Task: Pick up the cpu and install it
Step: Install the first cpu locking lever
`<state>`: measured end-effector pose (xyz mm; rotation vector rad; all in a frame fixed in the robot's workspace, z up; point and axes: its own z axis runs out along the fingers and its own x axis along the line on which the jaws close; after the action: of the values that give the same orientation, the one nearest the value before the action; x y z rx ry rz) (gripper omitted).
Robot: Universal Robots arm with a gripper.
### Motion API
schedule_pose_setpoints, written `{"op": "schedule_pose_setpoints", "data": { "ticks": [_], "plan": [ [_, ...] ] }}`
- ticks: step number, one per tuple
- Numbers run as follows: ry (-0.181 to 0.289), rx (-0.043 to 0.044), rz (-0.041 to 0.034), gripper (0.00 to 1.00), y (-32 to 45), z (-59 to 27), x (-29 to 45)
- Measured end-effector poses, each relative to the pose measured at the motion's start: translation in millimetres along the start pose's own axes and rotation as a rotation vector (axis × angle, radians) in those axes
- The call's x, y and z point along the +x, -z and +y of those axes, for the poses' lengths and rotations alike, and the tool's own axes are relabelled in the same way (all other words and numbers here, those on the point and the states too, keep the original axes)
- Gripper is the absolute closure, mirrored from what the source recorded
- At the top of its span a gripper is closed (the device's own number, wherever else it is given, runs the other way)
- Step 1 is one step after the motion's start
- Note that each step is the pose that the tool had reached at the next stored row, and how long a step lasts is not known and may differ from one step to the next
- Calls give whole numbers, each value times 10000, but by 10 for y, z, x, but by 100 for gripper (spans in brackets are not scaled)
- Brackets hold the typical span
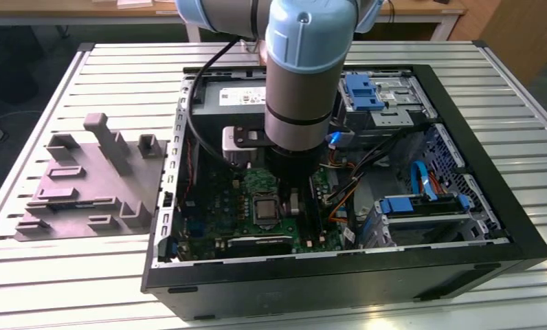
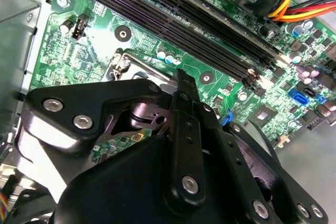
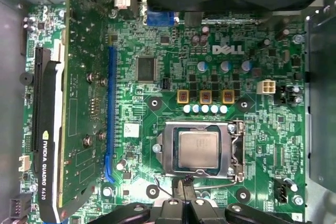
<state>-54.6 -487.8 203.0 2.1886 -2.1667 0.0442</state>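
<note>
The cpu [image 3: 198,148] lies flat in its metal-framed socket [image 3: 234,150] on the green board [image 3: 252,66]. Just beside it we see the gripper [image 3: 185,195], fingers together, empty. We judge the chip light, rigid, fragile; grip its edges.

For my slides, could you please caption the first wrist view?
The cpu sits in its socket on the motherboard.
</note>
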Motion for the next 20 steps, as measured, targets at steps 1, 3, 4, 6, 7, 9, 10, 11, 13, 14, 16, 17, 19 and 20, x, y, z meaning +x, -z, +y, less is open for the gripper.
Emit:
{"op": "schedule_pose_setpoints", "data": {
  "ticks": [1,3,4,6,7,9,10,11,13,14,16,17,19,20],
  "plan": [
    [64,4,2,89,-5,0,2],
    [165,10,4,89,-15,1,6],
    [198,13,4,89,-21,2,10],
    [228,14,7,89,-31,2,16],
    [230,15,7,89,-36,2,19],
    [231,15,7,89,-46,3,21],
    [231,15,7,89,-50,2,21],
    [232,14,10,89,-54,2,21],
    [233,14,19,89,-63,2,21],
    [233,14,23,89,-67,2,21],
    [233,14,26,89,-75,2,22],
    [232,14,26,89,-79,3,22],
    [231,14,28,89,-85,2,22],
    [231,14,28,89,-89,2,22]
  ]
}}
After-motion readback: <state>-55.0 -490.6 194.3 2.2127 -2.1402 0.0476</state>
